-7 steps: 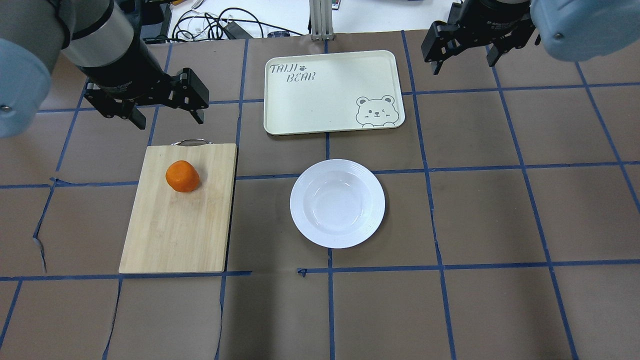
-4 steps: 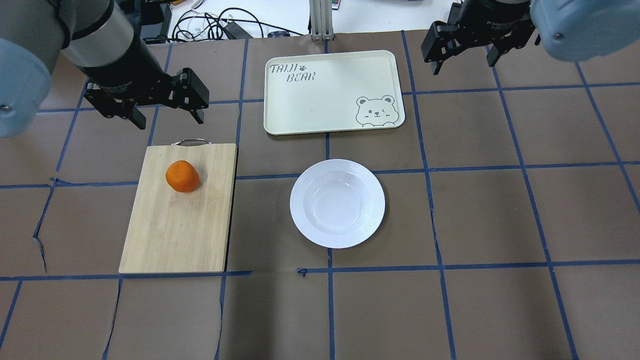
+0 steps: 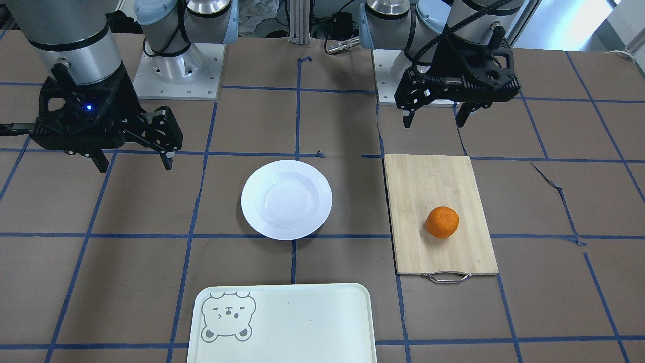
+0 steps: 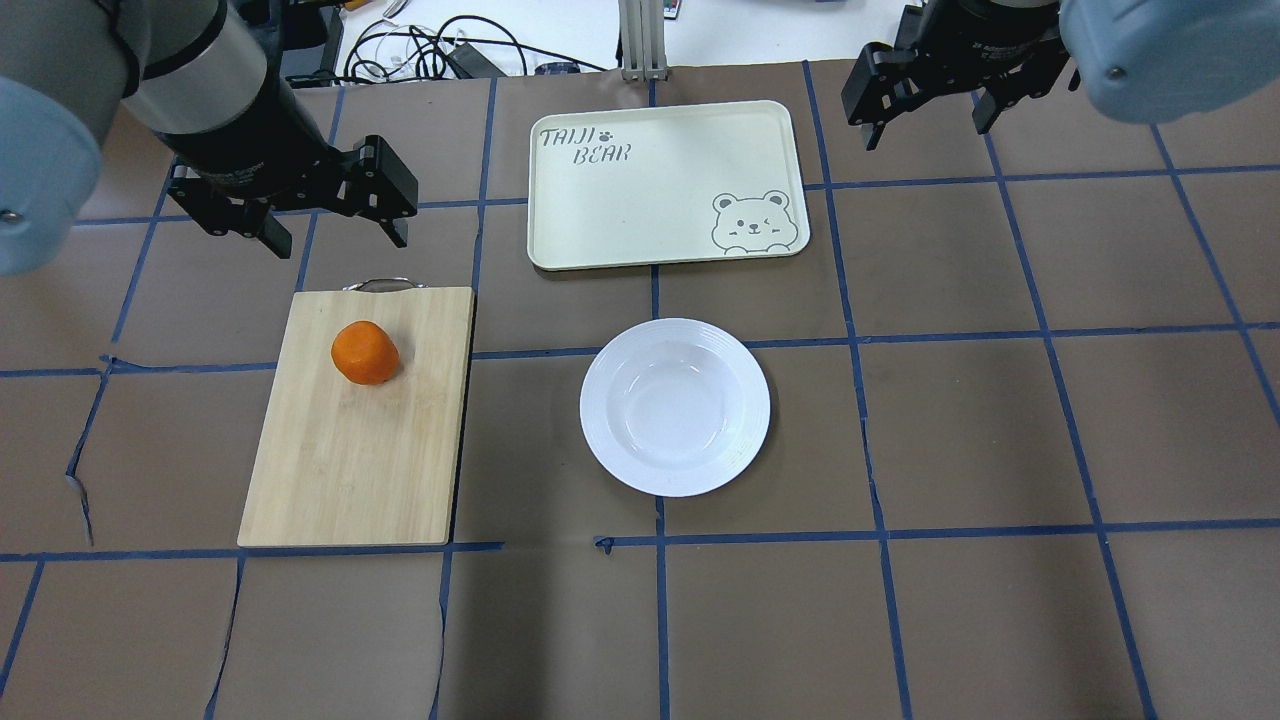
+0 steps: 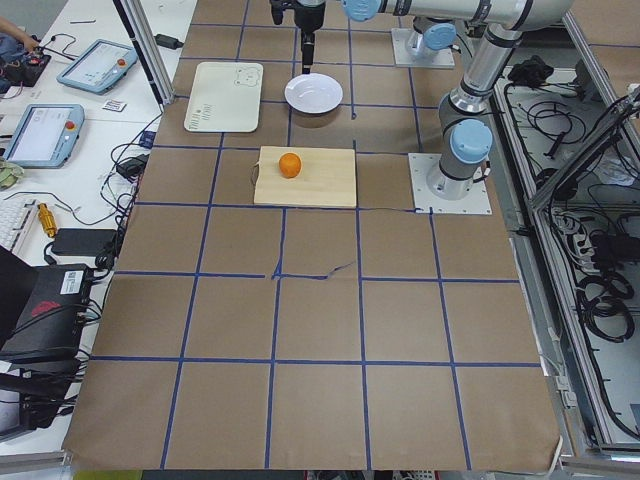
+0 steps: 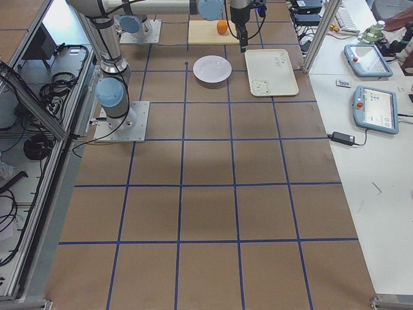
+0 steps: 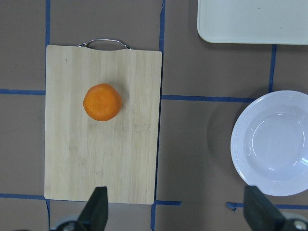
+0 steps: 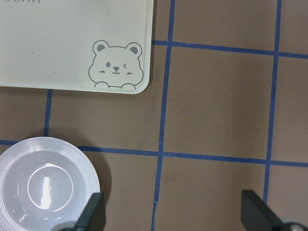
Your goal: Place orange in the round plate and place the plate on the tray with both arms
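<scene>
The orange [image 4: 365, 352] lies on the far part of a bamboo cutting board, also seen in the left wrist view as the orange [image 7: 102, 102]. The round plate [image 4: 745, 400] sits empty mid-table. Beyond it the tray [image 4: 660, 200] lies flat with a bear drawn in one corner. My left gripper [image 4: 338, 240] hovers open just past the board's handle, nothing between its fingers. My right gripper [image 4: 928, 132] hangs open above the table to the right of the tray, holding nothing. The right wrist view shows the tray's bear corner [image 8: 115, 67] and the plate's rim [image 8: 82, 163].
The bamboo cutting board [image 4: 350, 450] with a metal handle [image 4: 380, 285] lies left of the plate. Cables [image 4: 430, 50] and a metal post [image 4: 640, 40] stand beyond the table's far edge. Blue tape lines grid the brown table cover.
</scene>
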